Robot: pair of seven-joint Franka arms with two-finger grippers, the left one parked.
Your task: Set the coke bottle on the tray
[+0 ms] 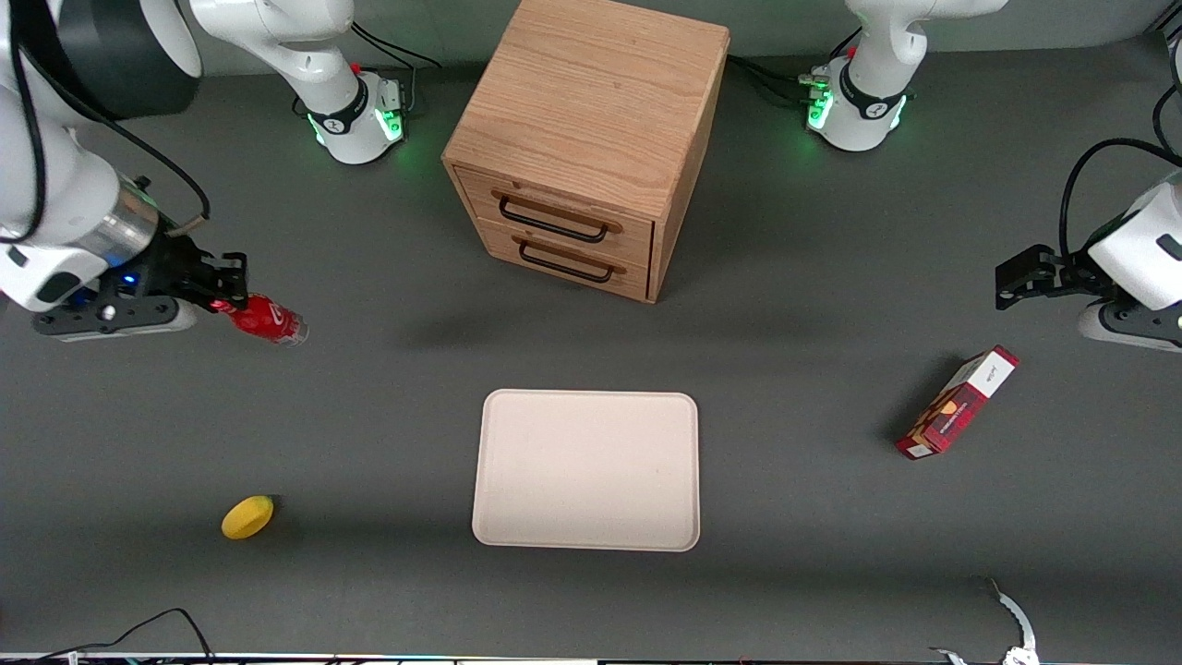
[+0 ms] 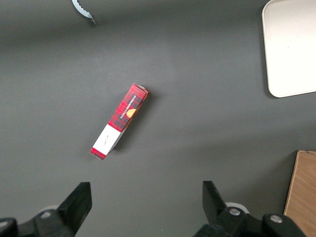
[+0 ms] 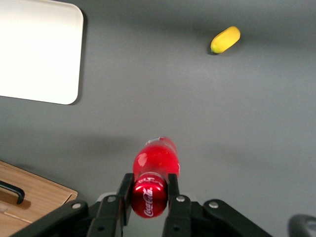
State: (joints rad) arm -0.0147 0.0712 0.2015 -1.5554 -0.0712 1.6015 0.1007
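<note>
My right gripper [image 1: 224,294] hangs above the table toward the working arm's end, shut on the red cap of the coke bottle [image 1: 268,320]. The small red bottle tilts out from the fingers, its clear base pointing toward the table's middle. The wrist view shows both fingers [image 3: 125,188] pressed against the cap of the coke bottle [image 3: 154,167], with my gripper [image 3: 149,185] closed round it. The cream tray [image 1: 586,469] lies flat near the table's middle, nearer the front camera than the bottle and well apart from it; two rounded corners of the tray [image 3: 39,52] show in the wrist view.
A wooden drawer cabinet [image 1: 582,148] stands farther from the front camera than the tray. A yellow lemon [image 1: 247,516] lies near the front edge at the working arm's end. A red carton [image 1: 958,403] lies toward the parked arm's end.
</note>
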